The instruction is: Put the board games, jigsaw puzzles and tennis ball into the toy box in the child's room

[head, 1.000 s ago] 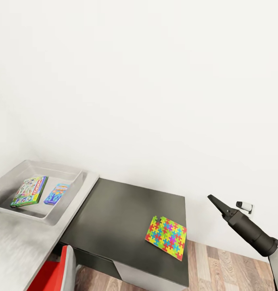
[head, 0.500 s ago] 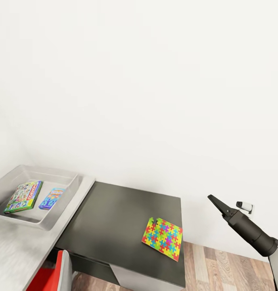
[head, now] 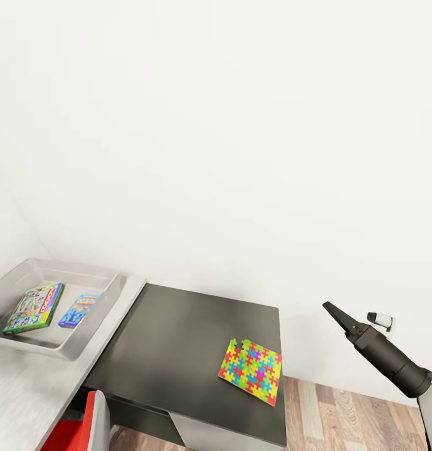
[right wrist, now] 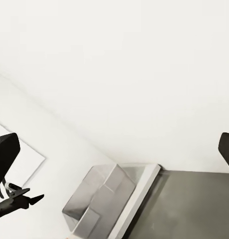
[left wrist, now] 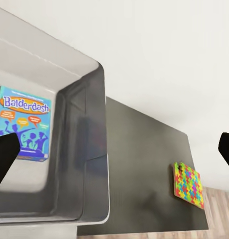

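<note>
The light grey toy box [head: 110, 294] sits on the pale table [head: 27, 388] at the left. Two board games lie flat in it, one green [head: 34, 307] and one blue [head: 78, 311]. One jigsaw puzzle [head: 250, 371] lies on the lower dark grey section [head: 178, 344], near its front right corner. My right gripper [head: 338, 316] hangs open in the air to the right of the table, holding nothing. In the left wrist view my left gripper [left wrist: 116, 149] is open above the toy box's wall [left wrist: 92, 149], with the blue Balderdash box [left wrist: 25, 122] and the puzzle [left wrist: 189, 185] below it.
A red chair [head: 78, 432] stands at the table's front edge. Wood floor [head: 341, 413] lies right of the dark section, below my right gripper. The white wall runs right behind the table. The right wrist view takes in the toy box [right wrist: 102, 199] from afar.
The whole head picture has shifted: the table, toy box and puzzle sit a little further left, so the camera has moved. My right arm keeps its place in the picture.
</note>
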`<state>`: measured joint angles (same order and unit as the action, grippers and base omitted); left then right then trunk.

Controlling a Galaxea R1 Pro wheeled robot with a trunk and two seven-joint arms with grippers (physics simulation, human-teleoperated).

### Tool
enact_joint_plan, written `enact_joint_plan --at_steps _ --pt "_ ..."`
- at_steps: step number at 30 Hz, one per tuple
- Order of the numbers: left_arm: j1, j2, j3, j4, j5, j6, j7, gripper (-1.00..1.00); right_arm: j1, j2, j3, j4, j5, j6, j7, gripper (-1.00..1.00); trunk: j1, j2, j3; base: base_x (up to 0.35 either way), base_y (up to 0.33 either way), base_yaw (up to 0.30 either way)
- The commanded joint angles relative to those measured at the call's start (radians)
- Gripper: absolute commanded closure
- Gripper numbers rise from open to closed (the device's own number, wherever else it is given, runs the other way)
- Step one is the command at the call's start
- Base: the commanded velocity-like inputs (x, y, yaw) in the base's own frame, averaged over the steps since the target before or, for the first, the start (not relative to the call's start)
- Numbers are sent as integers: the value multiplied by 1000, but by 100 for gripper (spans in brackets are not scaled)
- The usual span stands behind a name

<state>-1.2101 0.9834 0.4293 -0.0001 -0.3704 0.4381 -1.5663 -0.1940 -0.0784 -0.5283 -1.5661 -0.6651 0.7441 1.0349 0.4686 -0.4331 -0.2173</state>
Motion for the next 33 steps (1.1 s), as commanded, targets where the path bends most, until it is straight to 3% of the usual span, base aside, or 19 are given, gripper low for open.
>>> enact_joint_plan --at_steps 1,10,13,17,20,23,25,27,28,30,31,33 --pt "-2 0 7 1 -10 0 -4 -100 -1 0 0 0 -4 6 1 -100 1 -2 -2 0 0 -2" --pt "-2 -2 7 1 -10 -32 -4 -100 -1 1 1 0 -3 5 0 -100 1 -2 7 0 0 69" --pt "-2 -12 6 0 -10 -42 -4 -100 -1 1 1 0 -2 5 0 -100 1 -2 11 0 0 115" --pt "-1 -46 6 -1 -11 -69 -4 -100 -1 0 1 0 -2 5 -2 -100 1 -2 17 0 0 126" --pt "0 -88 6 -3 -12 -78 -4 -100 -1 0 1 0 -2 5 -4 -100 1 -2 21 0 0 147" --pt "-1 -146 3 -24 -12 -82 -4 -100 -1 0 1 0 -2 4 -5 -100 1 -2 24 0 0 117" --pt "-1 -168 3 -48 -11 -76 -2 -100 -1 0 2 0 -2 3 -6 -100 1 -2 25 0 0 58" --pt "-2 -206 2 -108 -11 -55 40 -100 -1 0 2 -1 -1 3 -6 -100 1 -2 26 0 0 30" --pt "-3 -237 2 -162 -11 -21 71 -100 -1 0 2 -1 -1 2 -7 -100 1 -2 26 0 0 17" --pt "-3 -271 1 -225 -11 28 105 -100 -1 0 2 -1 -1 2 -7 -100 1 -2 26 0 0 12" --pt "-3 -307 1 -291 -12 78 142 -100 -1 0 2 0 -1 3 -7 -100 1 -2 26 0 0 7" --pt "-3 -343 1 -356 -12 123 181 -100 -1 0 2 0 -1 3 -7 -100 1 -2 26 0 0 5"
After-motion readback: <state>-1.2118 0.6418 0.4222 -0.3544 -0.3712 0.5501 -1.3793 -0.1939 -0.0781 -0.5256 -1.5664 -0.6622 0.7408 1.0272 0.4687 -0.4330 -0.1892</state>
